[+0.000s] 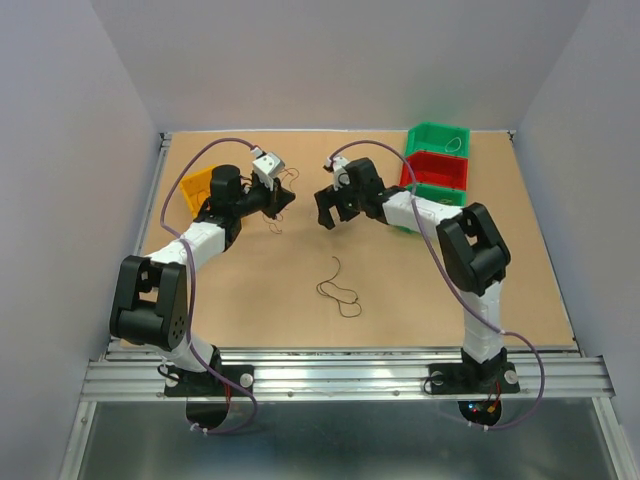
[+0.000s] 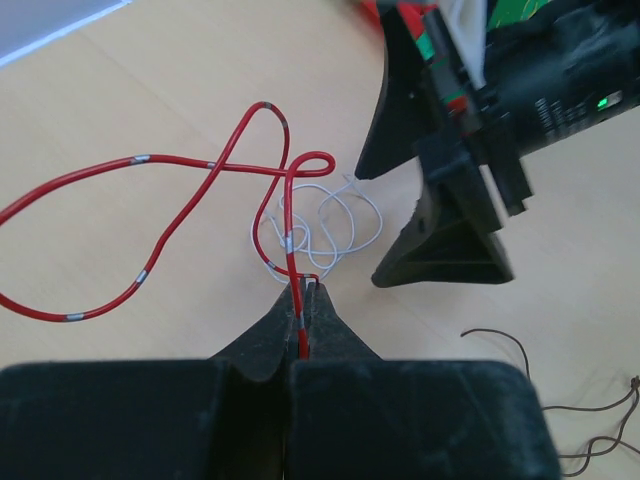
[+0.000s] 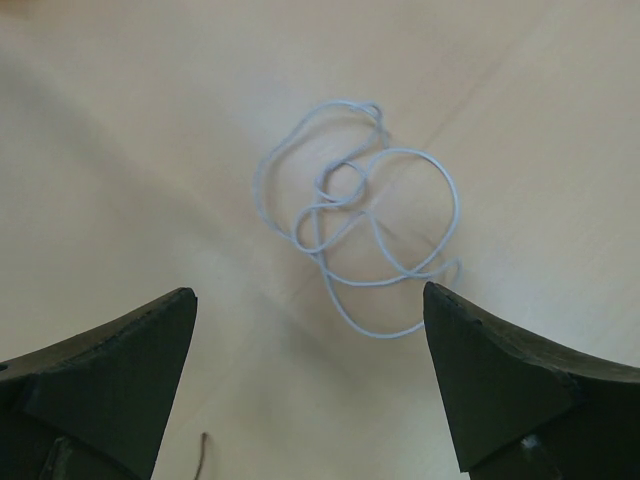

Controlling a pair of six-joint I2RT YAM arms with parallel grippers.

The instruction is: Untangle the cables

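Observation:
My left gripper is shut on a red cable with small grey bands, whose loops hang out ahead of the fingertips. A whitish cable lies in curly loops on the table just beyond it, also seen under the red one. My right gripper hovers over this whitish cable, open wide and holding nothing. In the top view the two grippers face each other, left and right. A dark brown cable lies loose on the table nearer the arm bases.
Green bin and red bin stand at the back right, behind the right arm. A yellow bin sits at the back left beside the left arm. The right gripper's black fingers fill the upper right of the left wrist view.

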